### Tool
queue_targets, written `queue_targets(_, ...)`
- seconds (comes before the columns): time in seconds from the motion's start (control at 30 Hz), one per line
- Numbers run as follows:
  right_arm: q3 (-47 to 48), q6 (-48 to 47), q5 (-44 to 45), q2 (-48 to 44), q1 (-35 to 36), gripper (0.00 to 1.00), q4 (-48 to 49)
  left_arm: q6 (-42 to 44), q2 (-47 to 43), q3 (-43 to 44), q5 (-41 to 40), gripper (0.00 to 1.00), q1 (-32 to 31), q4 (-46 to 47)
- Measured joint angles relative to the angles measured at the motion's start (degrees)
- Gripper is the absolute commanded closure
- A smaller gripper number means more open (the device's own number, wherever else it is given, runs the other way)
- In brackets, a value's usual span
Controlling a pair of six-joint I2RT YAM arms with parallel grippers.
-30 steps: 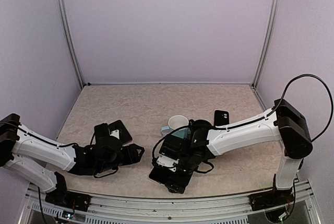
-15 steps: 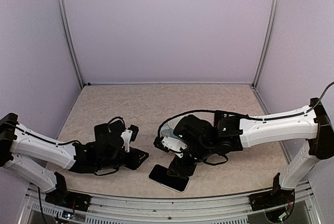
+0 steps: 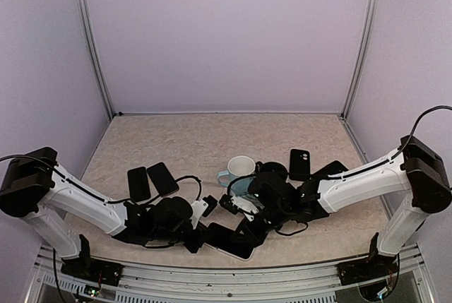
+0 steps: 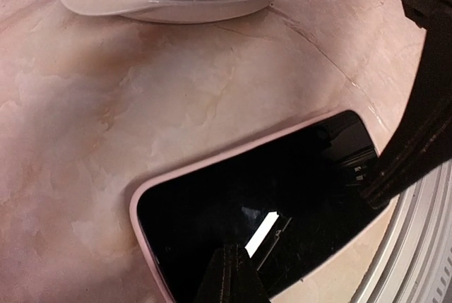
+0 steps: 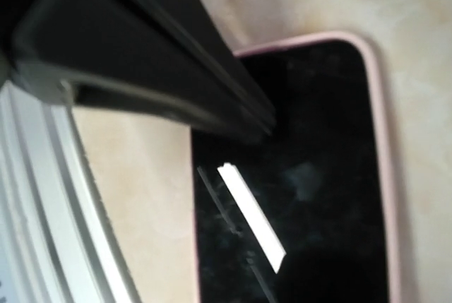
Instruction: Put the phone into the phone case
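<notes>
The phone lies flat near the table's front edge, its black screen up and framed by the pink rim of the phone case. My left gripper is shut, and its joined fingertips rest over the screen's near-left part. My right gripper is shut too and sits at the phone's other end. In the right wrist view its own tips are lost against the dark screen. I cannot tell whether either tip touches the glass.
Two black slabs lie behind the left arm. A light blue mug stands just behind the phone. Two more black slabs lie to the right. The metal front rail runs close beside the phone.
Both grippers have gone from open to shut. The left arm swung right to the phone's left end. The right gripper rose a little over the phone's right end.
</notes>
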Motion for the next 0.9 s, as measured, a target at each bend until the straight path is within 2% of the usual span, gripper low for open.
queue_targets(0.27, -3.28, 2.34, -3.76, 4.55, -0.46, 1.00, 7.76, 0.79, -3.93, -4.61, 2.16, 0.97, -0.50, 1.33)
queue_targets(0.43, -3.85, 3.02, -4.83, 5.46, -0.98, 1.00, 9.88, 1.97, -1.88, -3.58, 2.78, 1.00, -0.85, 2.75)
queue_targets(0.57, -4.17, 3.39, -5.09, 5.53, -1.09, 1.00, 10.32, 1.55, 1.33, -2.67, 4.70, 1.00, -0.76, 6.45)
queue_targets(0.73, -4.00, 3.48, -5.01, 5.29, -1.18, 1.00, 9.35, 0.35, 0.04, -6.43, 8.96, 1.00, 1.20, 10.23)
queue_targets(0.9, -1.99, 2.51, -3.08, 4.57, -1.29, 1.00, 4.44, -0.59, -1.11, -7.23, 10.21, 1.00, 2.14, 9.84)
